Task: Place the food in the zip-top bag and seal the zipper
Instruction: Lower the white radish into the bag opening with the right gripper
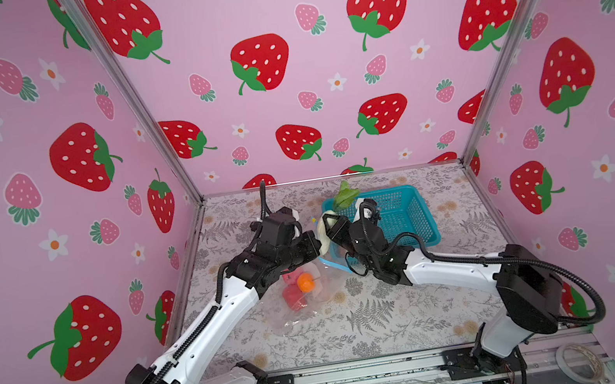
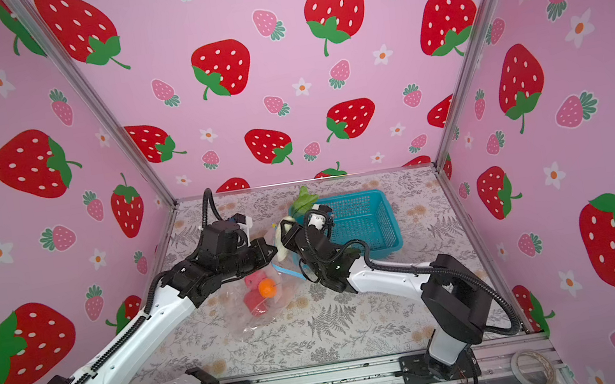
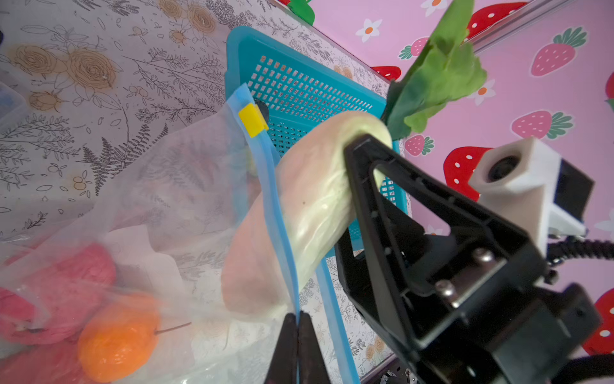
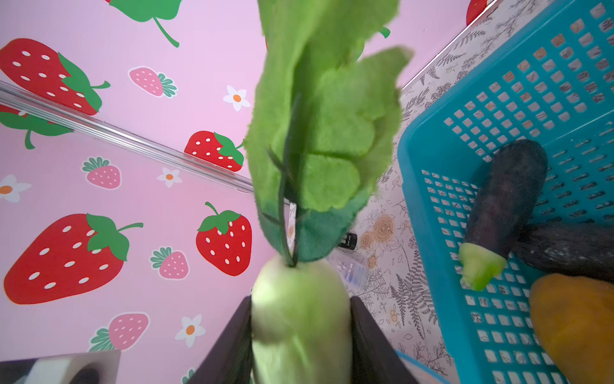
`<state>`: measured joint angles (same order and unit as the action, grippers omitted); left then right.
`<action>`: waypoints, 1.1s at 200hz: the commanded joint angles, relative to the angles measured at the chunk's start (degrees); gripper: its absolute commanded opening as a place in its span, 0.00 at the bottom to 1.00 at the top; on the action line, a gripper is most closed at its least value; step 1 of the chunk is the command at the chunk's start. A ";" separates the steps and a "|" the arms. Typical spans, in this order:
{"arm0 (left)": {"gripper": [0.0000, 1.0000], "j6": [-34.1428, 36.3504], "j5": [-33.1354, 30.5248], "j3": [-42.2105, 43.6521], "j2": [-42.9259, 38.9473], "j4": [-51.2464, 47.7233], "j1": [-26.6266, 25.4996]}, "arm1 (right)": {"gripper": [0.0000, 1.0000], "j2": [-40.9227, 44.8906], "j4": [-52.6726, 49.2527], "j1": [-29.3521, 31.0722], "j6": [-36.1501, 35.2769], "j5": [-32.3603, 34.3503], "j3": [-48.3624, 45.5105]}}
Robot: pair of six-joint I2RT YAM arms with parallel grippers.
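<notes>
white radish (image 3: 315,199) position: we find it clamped near its leafy top by the right gripper (image 4: 300,327), whose jaws stand apart by the width of the root and press on both its sides. its green leaves (image 4: 319,116) stand outside the bag. its lower end sits inside the mouth of the zip-top bag (image 3: 166,199) and shows through the film behind the zipper (image 3: 275,206). we see the left gripper (image 3: 298,335) pressed together on that light-blue strip, pinching it and holding the mouth raised off the table. the yellow slider tab (image 3: 252,119) sits at the far end of the strip. inside the bag lie an orange (image 3: 119,339) and two red-pink lumps (image 3: 76,276). in the teal basket (image 4: 410,186), just beside the bag, we note a dark eggplant (image 4: 508,196) and a yellow-orange piece (image 4: 574,319).
</notes>
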<state>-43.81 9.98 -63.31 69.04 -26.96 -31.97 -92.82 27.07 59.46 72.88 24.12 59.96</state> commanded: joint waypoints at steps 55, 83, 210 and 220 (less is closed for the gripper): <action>0.00 -0.14 -0.20 0.20 -1.18 1.30 0.14 | 0.47 -1.64 1.16 1.27 1.34 -0.54 3.12; 0.00 -0.10 0.04 0.26 -1.18 1.25 0.19 | 0.51 -1.85 1.16 1.34 1.13 -0.69 3.31; 0.00 -0.05 0.12 0.84 -1.85 1.39 0.59 | 0.65 -2.52 1.49 1.37 0.49 -2.02 4.42; 0.00 -0.14 0.13 0.91 -1.89 1.48 0.62 | 0.67 -2.37 1.36 1.36 0.50 -1.91 4.45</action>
<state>-43.81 9.96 -62.74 68.25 -26.81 -31.64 -94.98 27.09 60.27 72.97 22.22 62.76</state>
